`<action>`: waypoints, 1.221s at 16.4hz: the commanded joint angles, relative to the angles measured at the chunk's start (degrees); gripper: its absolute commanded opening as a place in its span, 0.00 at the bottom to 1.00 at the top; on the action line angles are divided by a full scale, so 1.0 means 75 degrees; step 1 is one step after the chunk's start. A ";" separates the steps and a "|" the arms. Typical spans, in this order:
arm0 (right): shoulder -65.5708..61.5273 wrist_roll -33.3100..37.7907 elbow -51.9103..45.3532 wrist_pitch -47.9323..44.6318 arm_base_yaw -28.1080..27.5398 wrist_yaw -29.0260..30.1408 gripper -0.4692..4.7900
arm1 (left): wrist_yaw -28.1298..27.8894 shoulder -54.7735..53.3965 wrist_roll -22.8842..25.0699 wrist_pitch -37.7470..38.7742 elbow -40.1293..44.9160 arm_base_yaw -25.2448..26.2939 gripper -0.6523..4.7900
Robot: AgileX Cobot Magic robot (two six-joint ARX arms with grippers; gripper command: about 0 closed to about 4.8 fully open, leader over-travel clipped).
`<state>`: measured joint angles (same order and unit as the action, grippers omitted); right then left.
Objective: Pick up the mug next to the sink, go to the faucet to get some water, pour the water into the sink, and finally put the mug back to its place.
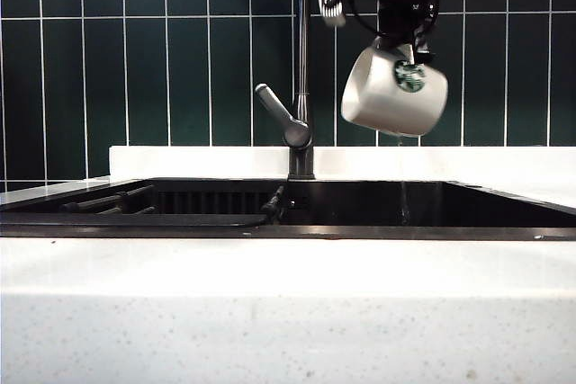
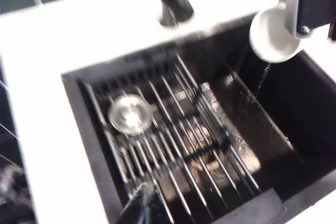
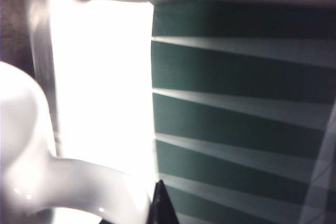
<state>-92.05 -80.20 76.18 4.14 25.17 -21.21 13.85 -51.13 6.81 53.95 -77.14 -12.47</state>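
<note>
Right gripper (image 1: 409, 42) clamps the tilted mug (image 1: 393, 92) at two o'clock above the sink (image 1: 450, 233); left gripper (image 2: 140, 196) closed, idle

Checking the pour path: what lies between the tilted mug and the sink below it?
Only air and a thin water stream: the mug, held by the right gripper, hangs over the sink; exterior and left wrist views show it.

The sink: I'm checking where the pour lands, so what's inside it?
Inside the sink: a wire rack, a round metal piece, and water trickling from the mug held by the right gripper. Rack only partly hides the floor beneath.
</note>
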 commanded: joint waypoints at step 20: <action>0.0192 0.9748 -0.3343 -0.4841 -0.4028 0.2206 0.09 | -0.0842 0.5351 -0.0603 0.0705 0.3413 -0.0003 0.11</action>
<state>-91.59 -11.05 51.37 -26.15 -4.38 -4.10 7.62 -10.96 2.68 59.48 -51.55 -12.47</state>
